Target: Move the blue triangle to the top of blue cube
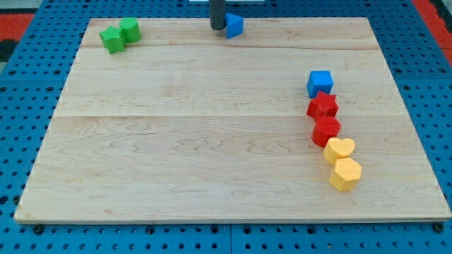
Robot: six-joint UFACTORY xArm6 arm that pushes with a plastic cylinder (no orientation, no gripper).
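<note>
My tip (218, 28) touched the blue triangle (234, 25) on its left at the bench's (212, 141) top edge, well apart from the blue cube (320, 83); no pincer existed, and the push remained undone.

A pale wooden board (212, 141) lies before me on blue pegboard (28, 106) — red showing at the view's top corners.

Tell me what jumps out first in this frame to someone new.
First, the chain of blocks down the view's right: blue cube on top, then a red star, a red cylinder, a yellow heart and a yellow hexagon. Next, my tip at the view's top edge, right against the left side of the blue triangle. Two green blocks sit together at the top left.
</note>
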